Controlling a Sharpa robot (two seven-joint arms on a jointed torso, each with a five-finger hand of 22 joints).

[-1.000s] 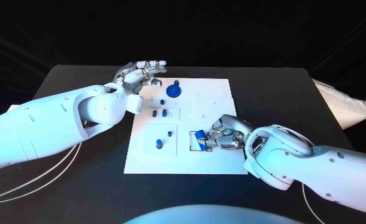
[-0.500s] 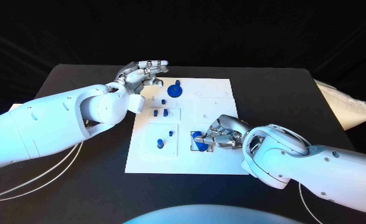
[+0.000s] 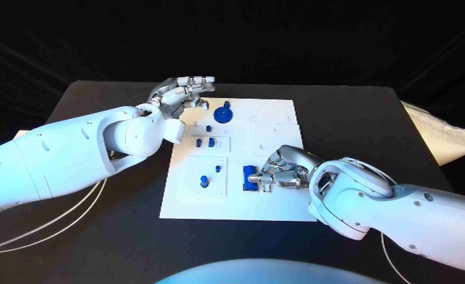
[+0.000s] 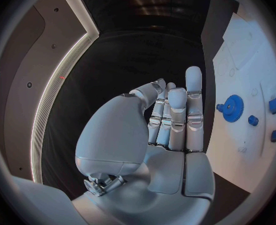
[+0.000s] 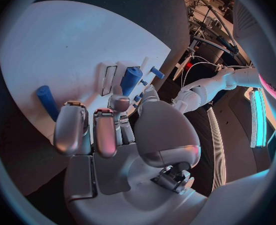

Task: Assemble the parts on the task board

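Task board (image 3: 247, 197), white plate on the black table (image 3: 359, 116): assembly judged partly done; a blue gear-shaped part (image 3: 222, 115) sits just beyond the left fingertips at the board's far end, small blue pegs (image 3: 203, 142) lie or stand in the recesses between the two hands, two more blue pegs rest in the near-left panel, and several outlined recesses beside the right hand look unfilled, so a good share of the fitting appears left. Right hand (image 3: 280, 170): fingers (image 5: 71, 127) curled in close over the board, opening slightly, with a blue cylinder part (image 3: 252, 178) at their tips, which lies at the framed slot; whether it is seated cannot be told; a second blue cylinder (image 5: 47, 101) lies just beside the fingers. Left hand (image 3: 181, 92): fingers (image 4: 177, 115) straight and held together, holding nothing, poised at the board's far-left corner, apart from the gear
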